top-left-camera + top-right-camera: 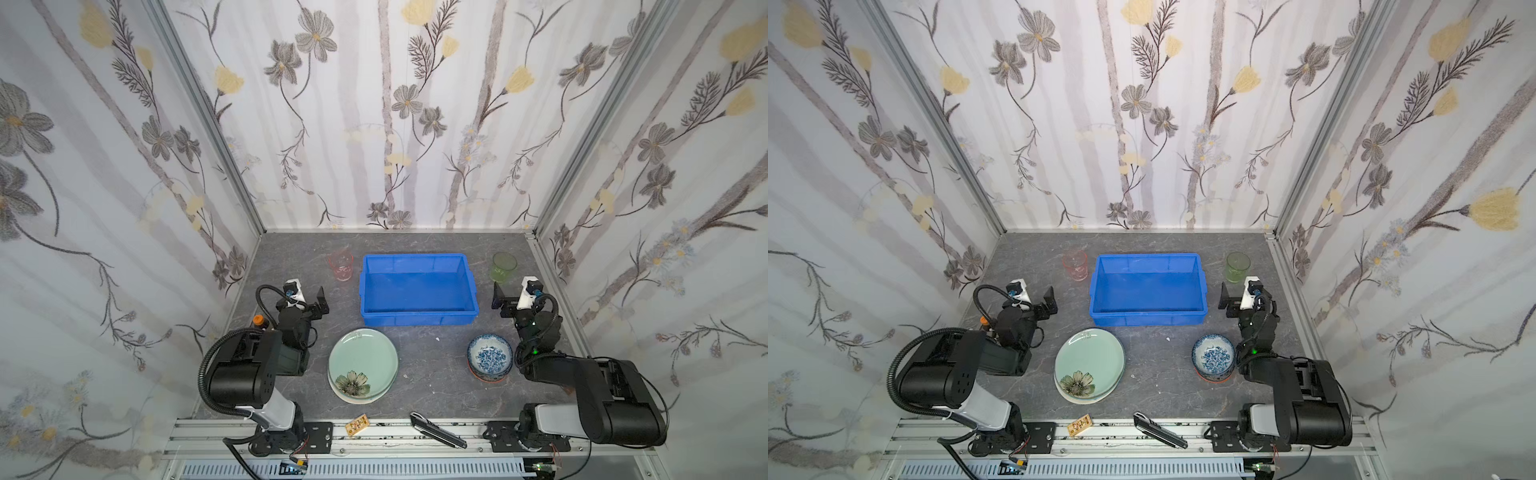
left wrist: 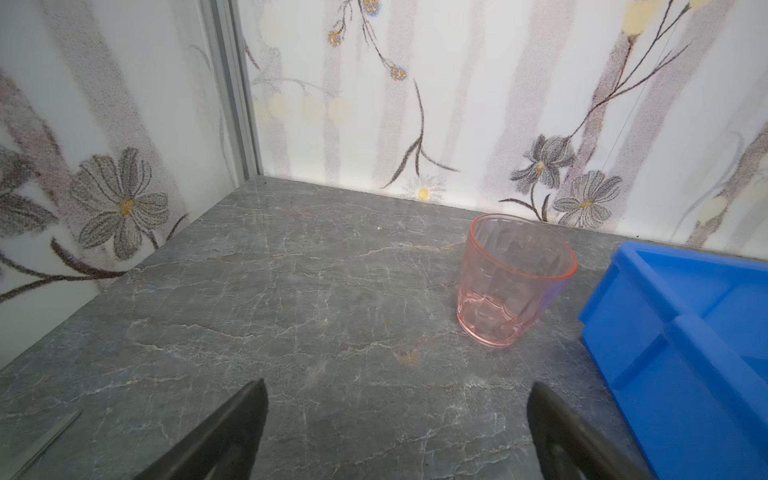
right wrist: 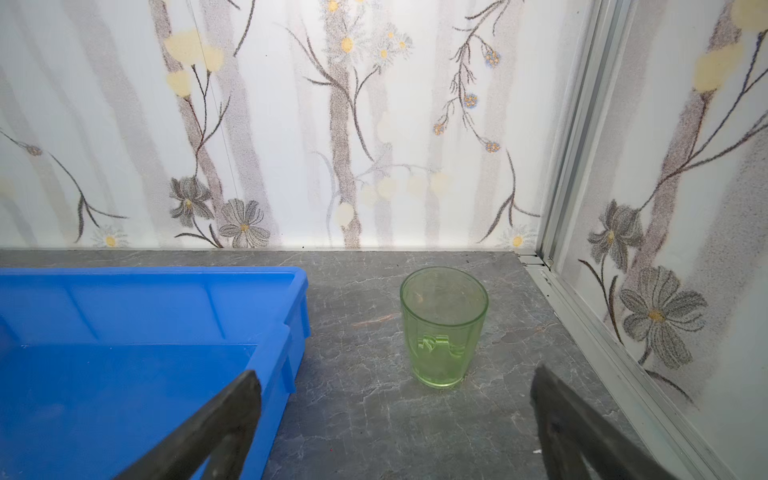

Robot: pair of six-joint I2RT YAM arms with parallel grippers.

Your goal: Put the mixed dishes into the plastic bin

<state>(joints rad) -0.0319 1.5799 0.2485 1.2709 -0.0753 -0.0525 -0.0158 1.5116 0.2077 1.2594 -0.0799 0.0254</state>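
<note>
Nearest the lens in both top views, black folding tool slanted across the near rail, small yellow tag to its left. Next up on the grey table: near-left, pale green plate stacked on a cream plate; near-right, blue-white bowl nested on an orange bowl. Mid-table, blue bin, every dish outside it. Pink tumbler upright off the bin's far-left corner, green tumbler upright off its far-right corner. Left gripper just left of the bin, jaws wide apart, clear of every dish. Right gripper just right of the bin, jaws likewise apart, just near of the green tumbler. Orange-capped bottle half hidden behind the left arm.

Over to the left wrist view: left gripper spread wide above bare table, pink tumbler farther off and rightward, untouched, bin corner near it.

Right wrist view now: right gripper gaping, green tumbler upright beyond the gap, not touched, blue bin to the left.
</note>
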